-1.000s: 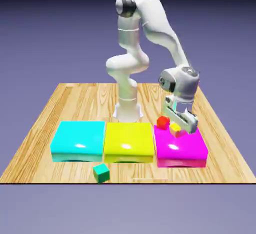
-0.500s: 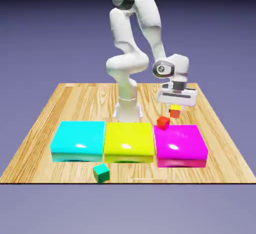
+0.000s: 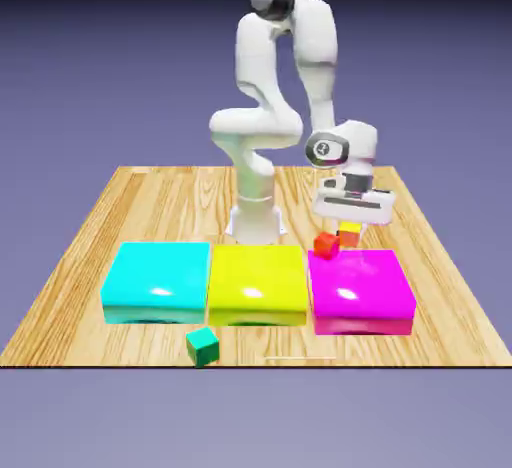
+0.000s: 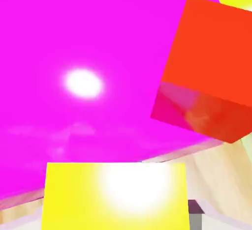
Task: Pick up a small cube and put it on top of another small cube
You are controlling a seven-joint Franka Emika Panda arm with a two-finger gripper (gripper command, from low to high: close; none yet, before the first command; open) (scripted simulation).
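Observation:
The small yellow cube [image 3: 349,237] hangs between the fingers of my gripper [image 3: 350,228], which is shut on it. It is just to the exterior view's right of the small red cube [image 3: 326,246] and slightly higher. The red cube sits at the far left corner of the magenta slab [image 3: 362,291]. In the hand view the yellow cube [image 4: 115,194] fills the bottom middle and hides most of the fingers. There the red cube [image 4: 211,67] shows large at the upper right, off to one side of the yellow one, over the magenta slab [image 4: 74,52].
A cyan slab [image 3: 157,281] and a yellow slab [image 3: 256,284] lie in a row with the magenta one. A tiny green cube [image 3: 203,345] rests near the table's front edge. The arm's base [image 3: 255,221] stands behind the yellow slab.
The gripper lifted the yellow cube off the magenta slab, rose behind it, and has now come down a little beside the red cube. The red cube has not moved.

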